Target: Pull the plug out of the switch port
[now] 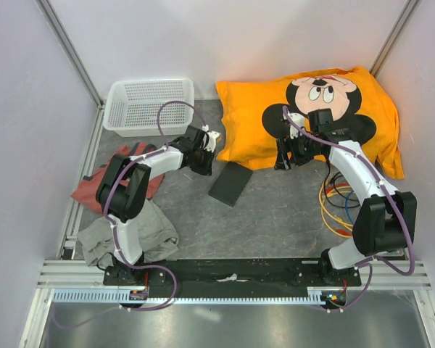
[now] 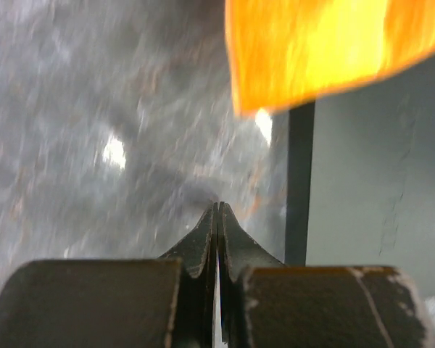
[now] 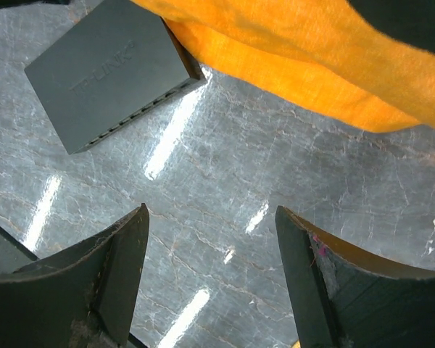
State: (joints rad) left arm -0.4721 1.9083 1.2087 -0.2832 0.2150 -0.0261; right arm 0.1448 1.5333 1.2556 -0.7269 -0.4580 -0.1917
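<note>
The switch (image 1: 230, 183) is a flat black box lying on the grey table between the arms, just below the pillow's left corner. In the right wrist view the switch (image 3: 112, 72) shows its plain top and a row of ports along one side; I see no plug or cable in them. My left gripper (image 1: 205, 154) is shut and empty, just up-left of the switch. Its wrist view is blurred, with the closed fingertips (image 2: 219, 204) over the table and a dark-edged flat grey face (image 2: 377, 188) to the right. My right gripper (image 1: 284, 161) (image 3: 210, 210) is open and empty at the pillow's front edge.
An orange Mickey Mouse pillow (image 1: 312, 116) lies at the back right. A white basket (image 1: 148, 105) stands at the back left. Red and grey cloths (image 1: 127, 217) lie by the left arm. Coiled coloured cables (image 1: 335, 203) lie by the right arm. A small white thing (image 1: 214, 135) sits on the black rail at the front.
</note>
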